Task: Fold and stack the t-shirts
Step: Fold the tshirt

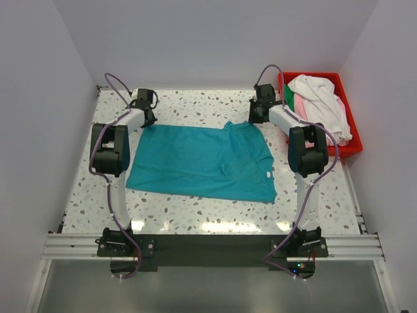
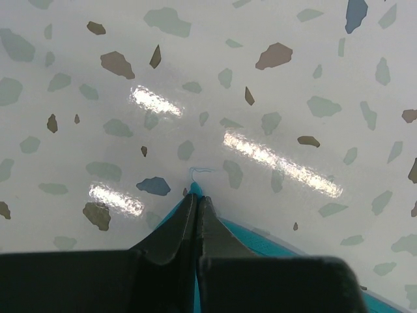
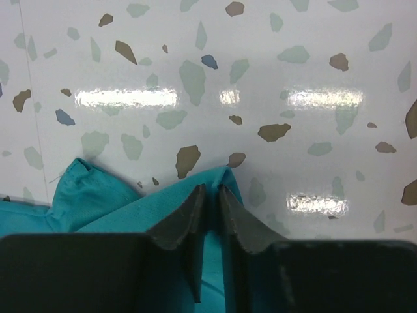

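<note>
A teal t-shirt (image 1: 202, 162) lies spread flat in the middle of the table. My left gripper (image 1: 147, 117) is at its far left corner, shut on the teal cloth; the corner tip (image 2: 195, 189) pokes out past the closed fingertips in the left wrist view. My right gripper (image 1: 258, 115) is at the far right corner, closing on a fold of the same shirt (image 3: 156, 202). More t-shirts, white (image 1: 322, 101), pink (image 1: 298, 107) and dark green (image 1: 287, 94), lie heaped in the red bin.
The red plastic bin (image 1: 348, 149) stands at the back right, just right of my right arm. White walls close in the table on the left, back and right. A metal rail (image 1: 208, 246) runs along the near edge.
</note>
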Motion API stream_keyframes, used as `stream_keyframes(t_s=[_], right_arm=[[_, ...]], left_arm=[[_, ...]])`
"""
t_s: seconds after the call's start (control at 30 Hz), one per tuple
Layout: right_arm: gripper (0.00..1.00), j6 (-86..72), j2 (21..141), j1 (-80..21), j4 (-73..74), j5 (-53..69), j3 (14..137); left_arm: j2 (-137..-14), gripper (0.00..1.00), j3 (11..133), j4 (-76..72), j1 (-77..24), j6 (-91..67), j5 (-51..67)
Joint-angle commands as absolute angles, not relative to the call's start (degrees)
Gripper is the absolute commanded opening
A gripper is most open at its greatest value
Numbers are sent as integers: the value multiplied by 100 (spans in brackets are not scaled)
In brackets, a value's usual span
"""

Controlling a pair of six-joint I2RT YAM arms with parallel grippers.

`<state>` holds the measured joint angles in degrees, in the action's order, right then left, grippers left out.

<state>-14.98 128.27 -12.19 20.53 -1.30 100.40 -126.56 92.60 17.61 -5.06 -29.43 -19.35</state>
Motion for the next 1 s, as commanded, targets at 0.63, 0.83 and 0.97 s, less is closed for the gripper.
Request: stream_keyframes(t_s=[0.63, 0.83, 0.97], right_arm=[[0, -1696, 11585, -1028, 1582, -9, 9757], [0, -1679, 11206, -1037, 1547, -9, 9308], [0, -1740, 10925, -1028, 1468, -9, 8852]], left_arm=[[-11769, 0, 9124, 1301, -343, -3076, -1547], [-11514, 0, 8825, 1283, -299, -3094, -1529], [-11286, 0, 8509, 1257, -290, -3146, -1521]])
